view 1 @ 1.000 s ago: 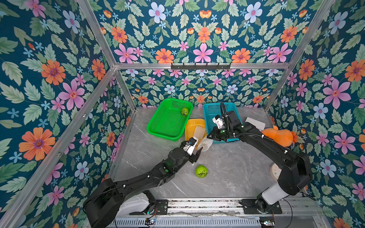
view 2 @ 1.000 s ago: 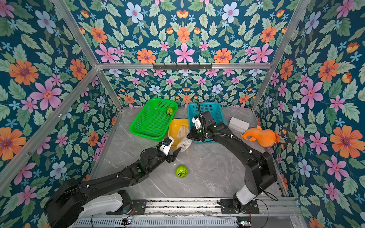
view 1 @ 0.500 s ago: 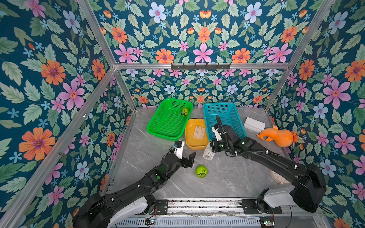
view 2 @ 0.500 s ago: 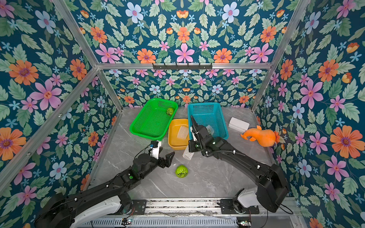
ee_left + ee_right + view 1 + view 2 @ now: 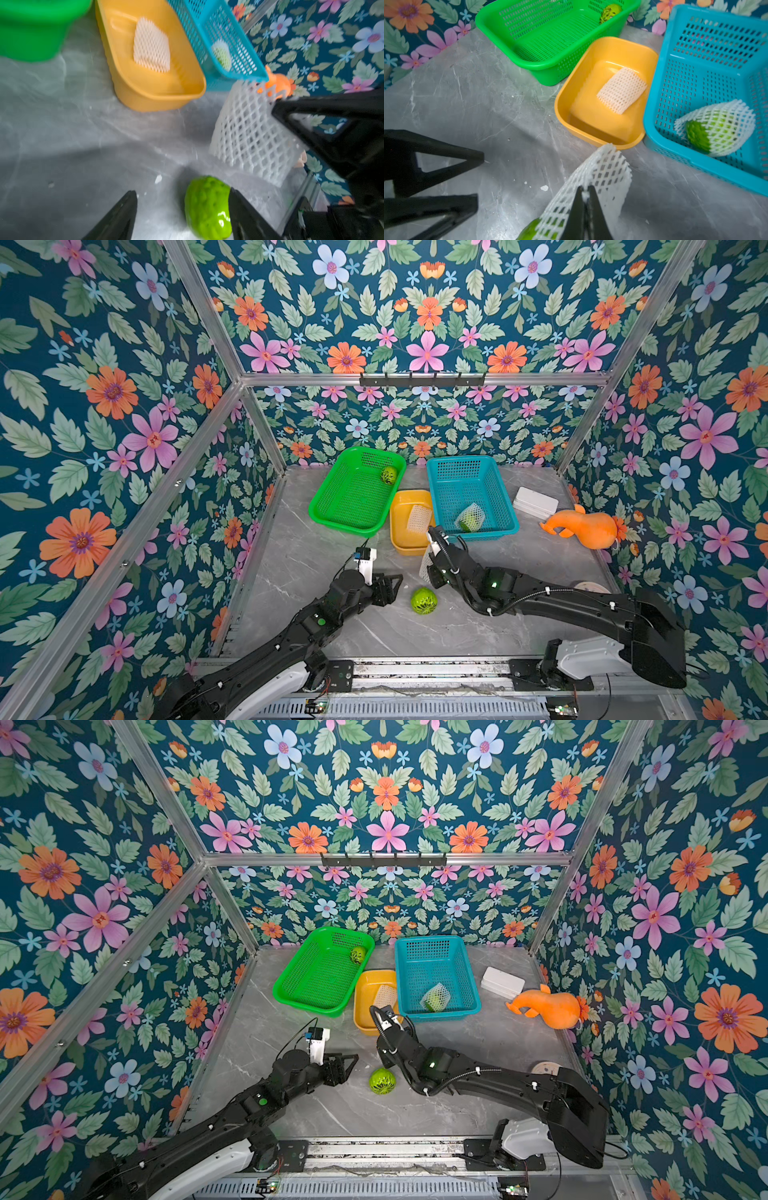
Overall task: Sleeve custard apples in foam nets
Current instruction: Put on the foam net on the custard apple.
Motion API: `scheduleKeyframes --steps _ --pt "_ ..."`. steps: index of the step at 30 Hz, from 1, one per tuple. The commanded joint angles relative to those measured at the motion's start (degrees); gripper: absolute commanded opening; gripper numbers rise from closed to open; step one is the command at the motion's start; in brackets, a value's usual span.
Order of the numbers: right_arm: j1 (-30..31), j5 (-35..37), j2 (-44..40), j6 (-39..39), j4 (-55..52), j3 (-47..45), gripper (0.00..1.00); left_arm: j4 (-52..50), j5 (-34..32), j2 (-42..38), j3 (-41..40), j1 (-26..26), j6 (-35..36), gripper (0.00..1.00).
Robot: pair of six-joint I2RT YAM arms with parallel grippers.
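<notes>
left pincer (image 5: 182, 191) is standing released beside fruit (image 5: 424, 600) on near table (image 5: 415, 635) | right pincer (image 5: 585, 188) is pinching net (image 5: 602, 172) at its far side | I am fearing a nudge rolling fruit away

in the right wrist view the loose custard apple (image 5: 529, 232) was mostly hidden behind the held foam net (image 5: 602, 174) and cut off by the picture's edge. in both top views the right arm (image 5: 540, 597) covered most of that net. the left wrist view was blurry.
</notes>
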Motion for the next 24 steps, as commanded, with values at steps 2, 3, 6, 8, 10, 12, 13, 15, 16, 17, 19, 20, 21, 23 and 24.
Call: scheduleKeyframes --steps 2,3,6,8,10,12,13,15,16,17,19,20,21,23,24 --pt "1.5 5.3 1.1 -2.1 5.9 -1.0 0.02 -4.0 5.0 -0.3 -2.0 0.2 -3.3 0.67" --pt "1.9 5.3 1.3 -2.2 6.6 -1.6 0.03 -4.0 4.6 -0.3 -2.2 0.1 -3.6 0.67" --pt "4.0 8.4 1.6 -4.1 7.7 -2.5 0.03 -2.7 4.1 -0.5 -3.0 0.1 -4.2 0.67" --pt "5.3 9.5 1.8 -5.5 7.9 -3.0 0.03 -1.5 4.1 -0.7 -3.9 0.1 -4.8 0.67" --pt "6.2 9.8 2.2 -5.6 7.5 -3.4 0.03 -0.7 4.4 -0.8 -4.7 0.0 -5.4 0.67" --pt "7.2 10.4 2.5 -5.2 6.7 -3.6 0.03 -0.5 4.7 -0.9 -5.1 0.1 -5.7 0.67" --pt "7.8 11.1 2.6 -5.2 6.5 -3.8 0.03 -0.7 4.6 -1.0 -5.2 0.1 -5.7 0.67" --pt "8.5 12.0 2.7 -5.0 6.1 -4.2 0.03 -0.9 4.6 -1.2 -5.5 0.1 -5.8 0.67" --pt "8.7 12.0 2.6 -4.6 6.0 -4.5 0.03 -0.8 4.6 -1.3 -5.6 0.1 -5.9 0.67" --pt "8.8 11.5 2.5 -4.3 6.0 -4.8 0.04 -0.6 4.5 -1.3 -5.7 0.1 -6.1 0.66" --pt "9.1 10.5 2.2 -3.8 6.2 -5.6 0.05 0.1 4.4 -1.2 -6.1 0.1 -6.6 0.66" --pt "9.2 10.0 2.1 -3.3 6.3 -6.1 0.06 0.8 4.4 -1.2 -6.3 0.1 -7.1 0.66" --pt "9.4 9.5 2.0 -3.0 6.3 -6.5 0.07 1.5 4.6 -1.1 -6.6 0.1 -7.4 0.64" --pt "9.9 9.7 2.1 -1.9 6.0 -7.3 0.1 2.3 4.6 -0.9 -7.1 0.1 -7.9 0.64" --pt "10.2 9.7 2.1 -1.5 6.2 -7.6 0.1 2.5 4.6 -0.7 -7.1 0.1 -8.1 0.64"
